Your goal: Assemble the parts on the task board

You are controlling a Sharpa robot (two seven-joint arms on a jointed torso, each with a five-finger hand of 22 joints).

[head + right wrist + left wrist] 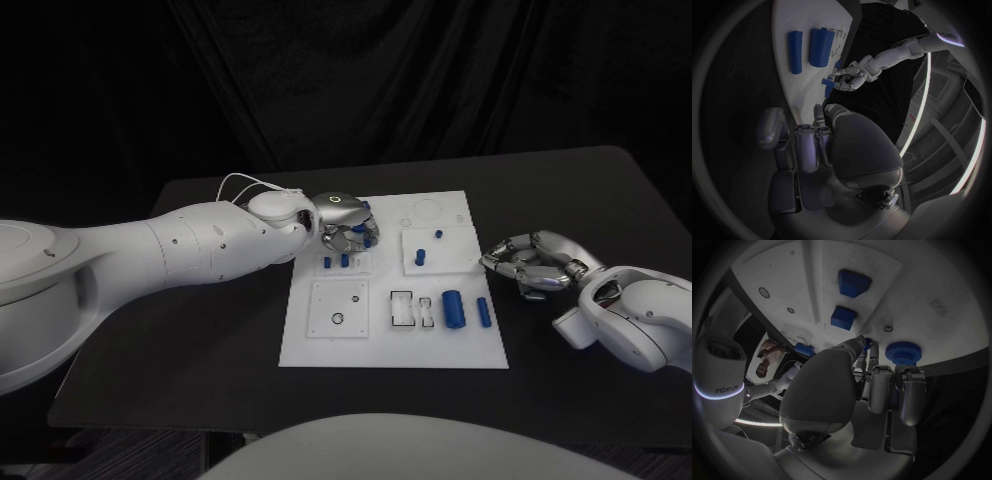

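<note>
Left hand (343, 222) is hovering over the upper-left part of the white task board (325, 350) in the head view, fingers curled down toward the small blue pegs (336, 262) standing there. In the left wrist view the fingertips (862, 341) are closing round a small blue piece (868, 343), beside a round blue ribbed knob (903, 351); it looks pinched, but I cannot tell for sure whether the hold is firm.

Right hand (531, 262) is hovering over the black table (202, 340) just off the board's right edge, mid-right of the frame, fingers curled in, holding nothing as far as I can see.

Other parts: two blue cylinders (453, 309), a fat one and a thin one, are lying in the board's lower-right area; two blue square blocks (843, 317) are sitting farther along the board in the wrist view.

Risks, my judgement:
- The piece is tiny and the fingertips are crowding it, so it could be slipping or tilting as it goes to its hole, then jamming or dropping.
- The knob and pegs are standing close by, so curled fingers could be knocking a neighbour over.
- Pushing sideways could be shifting the whole board, since nothing seems to be clamping it.
- The cylinders are lying loose and could roll if nudged.

Writing: a short dark logo is showing on the robot's white shell in the left wrist view, mirrored and too bent to read w/ confidence. No readable labels on the board.
</note>
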